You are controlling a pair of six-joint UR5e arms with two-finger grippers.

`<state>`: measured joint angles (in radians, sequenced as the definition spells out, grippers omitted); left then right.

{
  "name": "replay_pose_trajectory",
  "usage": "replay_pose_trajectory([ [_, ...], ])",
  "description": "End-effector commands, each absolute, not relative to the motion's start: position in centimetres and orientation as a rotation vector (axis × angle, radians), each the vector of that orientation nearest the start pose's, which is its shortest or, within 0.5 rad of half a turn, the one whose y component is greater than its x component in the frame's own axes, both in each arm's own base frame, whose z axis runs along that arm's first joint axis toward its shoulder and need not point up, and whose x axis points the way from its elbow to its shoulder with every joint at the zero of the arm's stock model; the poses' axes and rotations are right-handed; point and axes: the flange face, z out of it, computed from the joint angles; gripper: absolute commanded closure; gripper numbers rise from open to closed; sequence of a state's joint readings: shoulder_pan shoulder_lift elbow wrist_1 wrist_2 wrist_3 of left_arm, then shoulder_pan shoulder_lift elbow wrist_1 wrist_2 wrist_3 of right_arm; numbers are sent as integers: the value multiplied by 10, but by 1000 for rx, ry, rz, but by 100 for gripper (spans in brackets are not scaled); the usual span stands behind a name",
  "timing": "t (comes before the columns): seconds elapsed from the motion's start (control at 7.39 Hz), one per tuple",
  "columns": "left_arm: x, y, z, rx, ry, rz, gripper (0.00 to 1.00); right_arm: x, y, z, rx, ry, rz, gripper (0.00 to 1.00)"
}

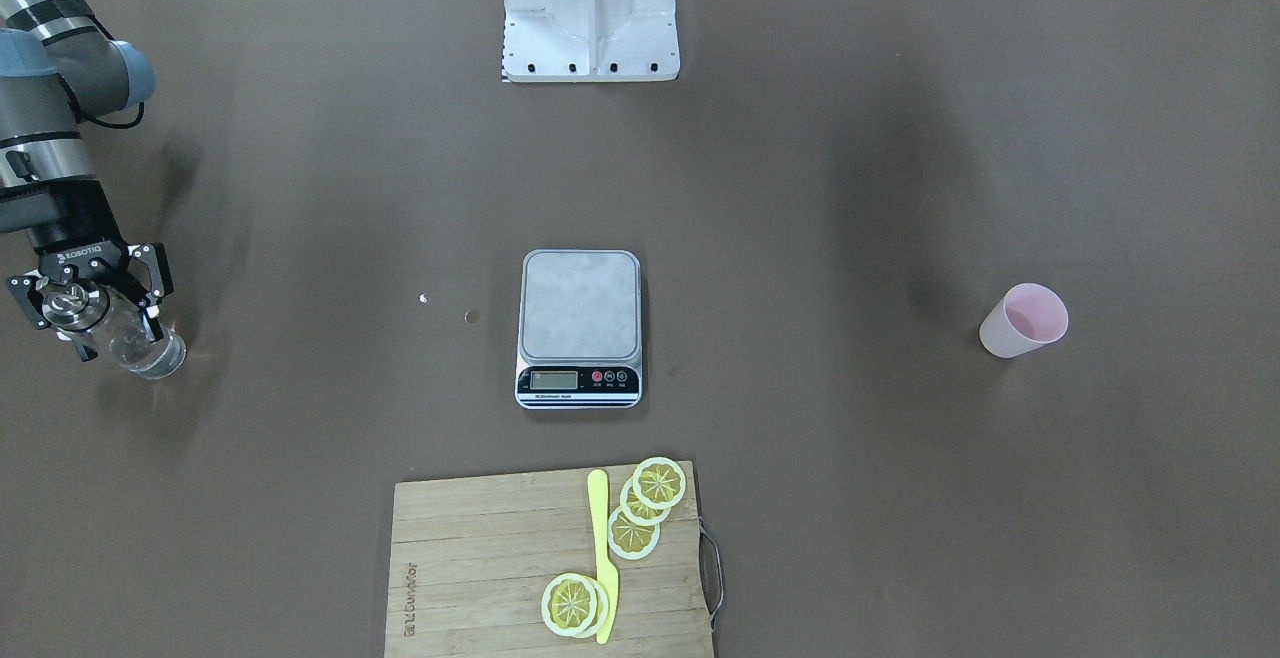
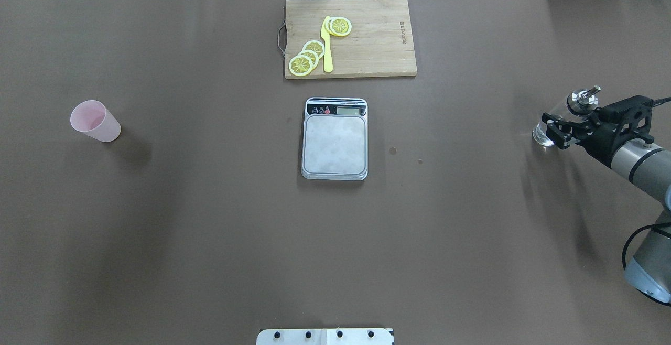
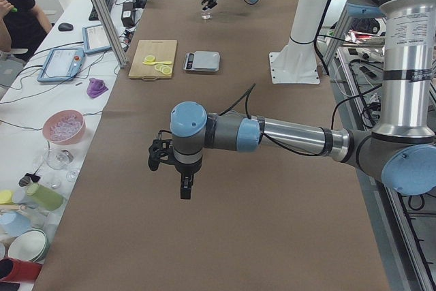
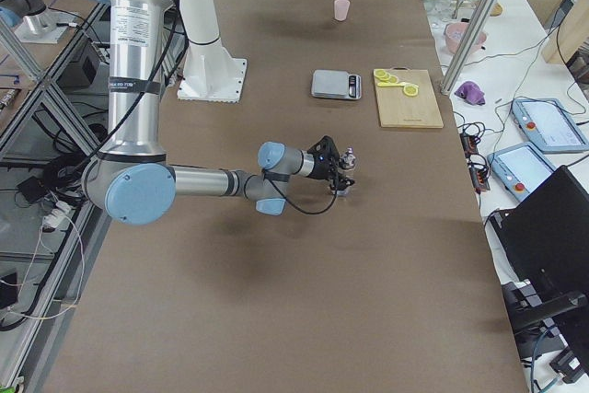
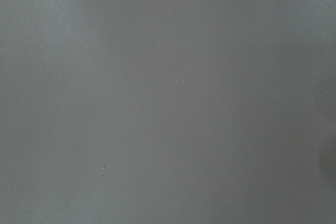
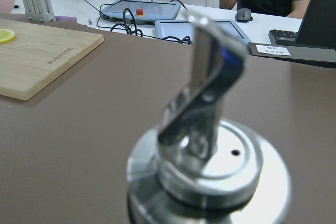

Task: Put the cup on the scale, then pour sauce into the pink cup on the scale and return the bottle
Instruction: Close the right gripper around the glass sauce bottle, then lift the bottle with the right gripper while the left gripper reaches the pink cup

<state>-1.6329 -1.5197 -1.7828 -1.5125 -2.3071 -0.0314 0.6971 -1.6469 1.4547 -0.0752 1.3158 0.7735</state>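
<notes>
The pale pink cup (image 1: 1022, 323) stands upright on the table, far to my left of the scale (image 1: 580, 303); it also shows in the overhead view (image 2: 94, 120). The scale's steel platform (image 2: 334, 143) is bare. The clear glass bottle (image 1: 150, 350) with its metal pourer cap (image 6: 210, 166) stands upright on the table at my far right (image 2: 542, 135). My right gripper (image 1: 112, 330) is closed on the bottle, with one finger on each side of it. My left gripper (image 3: 182, 182) hovers over bare table at my far left; I cannot tell whether it is open or shut.
A wooden cutting board (image 1: 480, 558) with lemon slices (image 1: 658, 483) and a yellow knife (image 1: 603, 558) lies beyond the scale. The white robot base (image 1: 590, 8) stands at my edge of the table. Two small specks (image 1: 472, 317) lie on the table beside the scale.
</notes>
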Motion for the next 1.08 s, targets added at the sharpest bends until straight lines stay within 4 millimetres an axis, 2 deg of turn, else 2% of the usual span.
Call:
replay_pose_trajectory([
  [0.0, -95, -470, 583, 118, 735, -46, 2, -255, -425, 576, 1049, -831, 81, 100],
  [0.27, -90, -477, 569, 136, 798, -38, 2, -228, -439, 571, 1022, -871, 73, 100],
  [0.41, -79, -479, 562, 127, 847, -48, 2, -218, -447, 569, 1011, -878, 74, 100],
  [0.54, -45, -484, 550, 99, 852, -27, 2, -213, -451, 568, 1011, -875, 81, 100],
  [0.68, -25, -488, 541, 94, 865, -69, 2, -214, -456, 563, 1001, -870, 81, 100],
  [0.81, -2, -492, 534, 93, 876, -100, 2, -213, -460, 554, 988, -859, 82, 100],
  [0.95, 22, -497, 527, 67, 885, -105, 3, -210, -463, 535, 978, -857, 83, 100],
])
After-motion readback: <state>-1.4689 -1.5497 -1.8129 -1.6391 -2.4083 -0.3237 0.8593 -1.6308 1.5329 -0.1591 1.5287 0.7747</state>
